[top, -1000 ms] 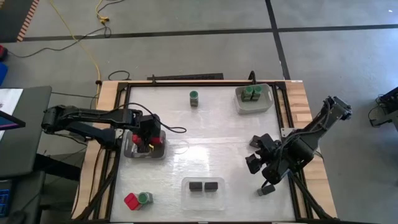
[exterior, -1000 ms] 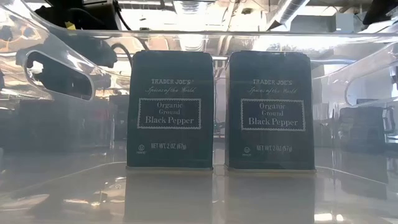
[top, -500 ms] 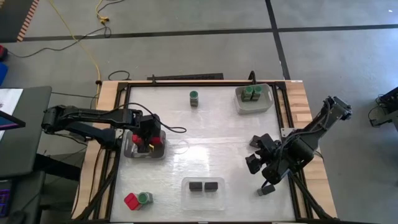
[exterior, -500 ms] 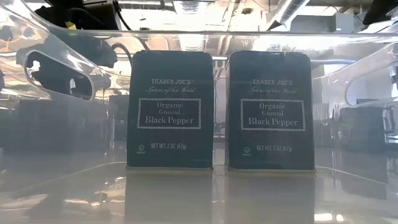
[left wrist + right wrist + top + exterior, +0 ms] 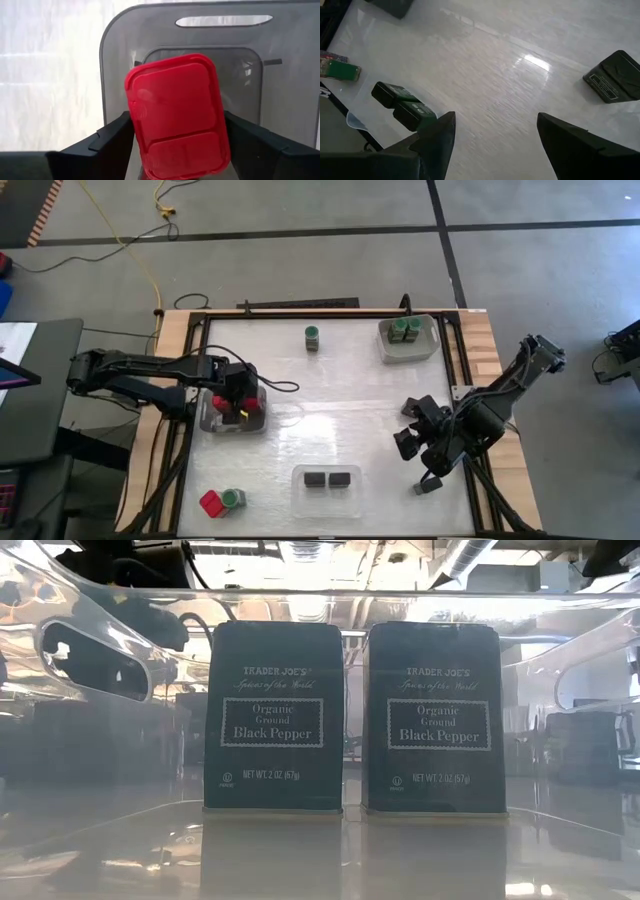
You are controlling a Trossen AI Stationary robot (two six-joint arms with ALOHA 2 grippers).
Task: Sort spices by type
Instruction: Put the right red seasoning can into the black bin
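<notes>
My left gripper (image 5: 175, 150) clamps a red blocky spice container (image 5: 176, 116) over the grey tray (image 5: 209, 420). Black pepper boxes (image 5: 329, 479) and green-lidded jars (image 5: 405, 329) look sorted; strays remain. My right gripper (image 5: 492, 137) hangs open, empty.

Bright overhead light is glaring off the table (image 5: 330, 420) near its middle; the clear tray (image 5: 90, 650) is warping ceiling reflections, and the red spice (image 5: 177, 115) is looking soft.
</notes>
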